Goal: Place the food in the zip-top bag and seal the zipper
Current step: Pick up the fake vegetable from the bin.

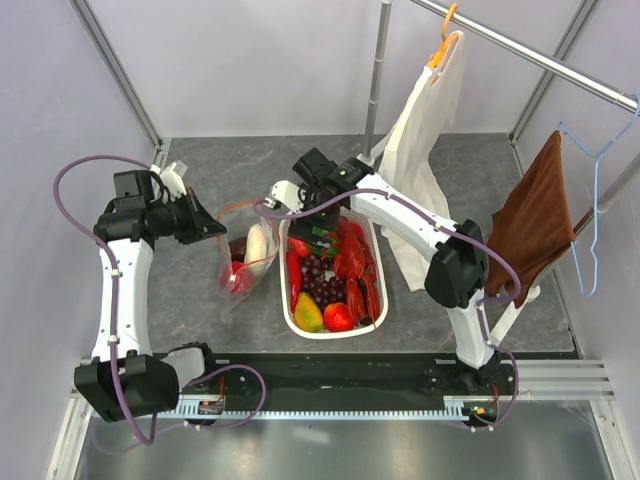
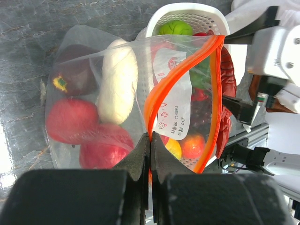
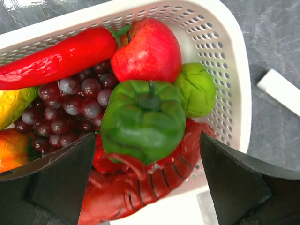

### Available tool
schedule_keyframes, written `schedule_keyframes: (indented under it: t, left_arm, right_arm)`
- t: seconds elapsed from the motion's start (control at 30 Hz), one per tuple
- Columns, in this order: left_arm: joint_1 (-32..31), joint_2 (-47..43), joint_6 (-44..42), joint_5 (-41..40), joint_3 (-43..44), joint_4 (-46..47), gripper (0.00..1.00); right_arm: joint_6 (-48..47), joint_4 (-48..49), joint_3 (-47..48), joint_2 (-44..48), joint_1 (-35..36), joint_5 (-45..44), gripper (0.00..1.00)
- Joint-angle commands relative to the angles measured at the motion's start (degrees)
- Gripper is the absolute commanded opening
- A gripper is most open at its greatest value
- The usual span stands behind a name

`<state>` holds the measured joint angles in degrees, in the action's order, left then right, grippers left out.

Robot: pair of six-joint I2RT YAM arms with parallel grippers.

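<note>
We see the left gripper [image 2: 150, 157] clamped on the zipper [image 2: 161, 93], the zip-top bag [image 2: 89, 37] spreading just beyond it. The right gripper [image 3: 146, 138] gapes wide, the green pepper [image 3: 143, 119] lying between its jaws.

bag [image 1: 236, 278]: just left of basket [image 1: 335, 333] | radish [image 1: 258, 246]: in bag | pepper [image 3: 143, 119]: in basket (resting on lobster [image 3: 140, 187])

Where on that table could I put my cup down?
Bare tabletop runs along the back wall, behind the bag and white basket. Another bare patch lies under the hanging brown towel. The middle is crowded: bag, basket, left arm and right arm reaching in.
</note>
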<state>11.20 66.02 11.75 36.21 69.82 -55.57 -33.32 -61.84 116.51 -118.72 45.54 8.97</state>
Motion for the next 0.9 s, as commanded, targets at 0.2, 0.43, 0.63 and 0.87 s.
schedule_keyframes:
  t: [0.2, 0.43, 0.63, 0.87]
  left_arm:
    - [0.8, 0.3, 1.5, 1.5, 2.1, 1.1, 0.02]
    - [1.0, 0.7, 1.6, 1.5, 2.0, 1.1, 0.02]
    - [1.1, 0.5, 1.5, 1.8, 1.5, 1.3, 0.02]
    - [1.2, 0.6, 1.6, 2.1, 1.5, 1.3, 0.02]
  right_arm:
    - [2.0, -2.0, 2.9, -2.9, 1.0, 4.5, 0.98]
    - [3.6, -1.3, 1.6, -3.0, 2.0, 6.0, 0.91]
    - [4.1, 1.2, 1.5, -1.8, 2.6, 3.9, 0.96]
    - [2.0, 0.1, -0.4, -1.7, 4.5, 2.5, 0.93]
